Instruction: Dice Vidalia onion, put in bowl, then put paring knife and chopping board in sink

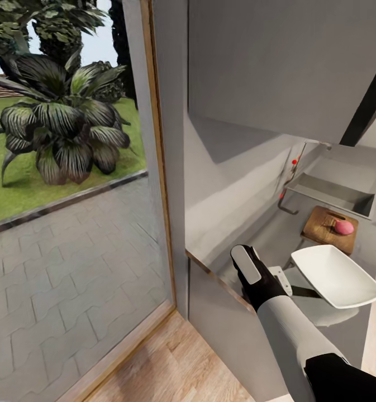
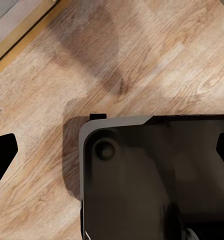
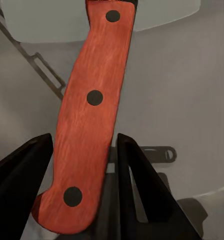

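The red handle of the paring knife [image 3: 87,125], with dark rivets, stands between the fingers of my right gripper [image 3: 84,137], which is shut on it. In the head view, my right gripper [image 1: 248,269] hovers over the near end of the grey countertop [image 1: 266,234], just left of the white squarish bowl [image 1: 336,273]. Beyond the bowl lies the brown chopping board [image 1: 322,229] with the pink onion [image 1: 344,227] on it. The steel sink [image 1: 336,192] and its tap [image 1: 294,167] are behind the board. My left gripper [image 2: 112,150] is open over the wooden floor.
A large window [image 1: 70,167] with a wooden frame fills the left side, looking onto paving and a palm. Grey wall cabinets [image 1: 277,61] hang over the counter. The robot's dark base [image 2: 152,180] sits below my left gripper on the floor [image 2: 142,60].
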Controlling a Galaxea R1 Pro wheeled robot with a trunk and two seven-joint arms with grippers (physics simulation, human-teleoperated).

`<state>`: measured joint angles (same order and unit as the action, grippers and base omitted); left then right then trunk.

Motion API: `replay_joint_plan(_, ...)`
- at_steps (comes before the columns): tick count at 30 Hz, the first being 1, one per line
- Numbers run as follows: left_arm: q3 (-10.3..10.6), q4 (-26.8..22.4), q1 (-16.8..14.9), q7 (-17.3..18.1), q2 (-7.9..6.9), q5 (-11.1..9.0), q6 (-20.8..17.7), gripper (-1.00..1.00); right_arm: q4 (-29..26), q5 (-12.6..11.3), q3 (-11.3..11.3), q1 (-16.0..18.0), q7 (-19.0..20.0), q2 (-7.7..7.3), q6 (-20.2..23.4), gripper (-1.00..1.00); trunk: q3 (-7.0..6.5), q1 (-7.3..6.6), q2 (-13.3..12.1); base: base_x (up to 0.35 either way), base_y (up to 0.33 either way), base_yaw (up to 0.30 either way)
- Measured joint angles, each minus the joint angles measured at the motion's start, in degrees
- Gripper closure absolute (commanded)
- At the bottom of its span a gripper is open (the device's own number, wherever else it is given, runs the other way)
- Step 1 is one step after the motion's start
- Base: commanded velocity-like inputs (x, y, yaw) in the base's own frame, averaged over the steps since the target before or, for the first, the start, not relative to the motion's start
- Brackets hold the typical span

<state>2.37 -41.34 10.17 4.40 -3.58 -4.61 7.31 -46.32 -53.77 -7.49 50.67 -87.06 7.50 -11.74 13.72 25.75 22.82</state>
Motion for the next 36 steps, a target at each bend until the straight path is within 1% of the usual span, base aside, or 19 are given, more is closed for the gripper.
replay_joint_plan(5,0.0,0.04,0.01,0.01,-0.04,0.0,0.0,-1.0,0.0,0.0,0.0,0.0,0.0,0.0,0.0,1.0,-0.46,0.01,0.0,-0.14,0.0,0.0)
replay_joint_plan(11,0.0,0.03,0.02,0.0,-0.04,0.0,0.0,-1.0,-0.03,-0.09,0.0,0.0,0.02,0.02,-0.07,1.0,-1.01,0.02,0.0,-0.286,0.0,0.0)
replay_joint_plan(18,0.0,0.0,0.0,-0.01,-0.03,0.0,0.0,-1.0,-0.04,-0.09,0.0,0.0,0.01,0.16,-0.07,1.0,-1.65,0.0,0.0,-0.055,0.0,0.0)
replay_joint_plan(25,0.0,0.0,-0.03,0.01,-0.02,0.0,0.0,-1.0,-0.01,-0.08,0.0,0.0,0.01,0.18,-0.08,1.0,-2.29,0.02,-0.01,-0.235,0.0,0.0)
replay_joint_plan(36,0.0,0.0,0.02,0.01,-0.03,0.0,0.0,-1.0,0.02,-0.06,0.0,0.0,0.03,0.18,-0.08,1.0,-3.3,0.0,0.0,-0.023,0.0,0.0)
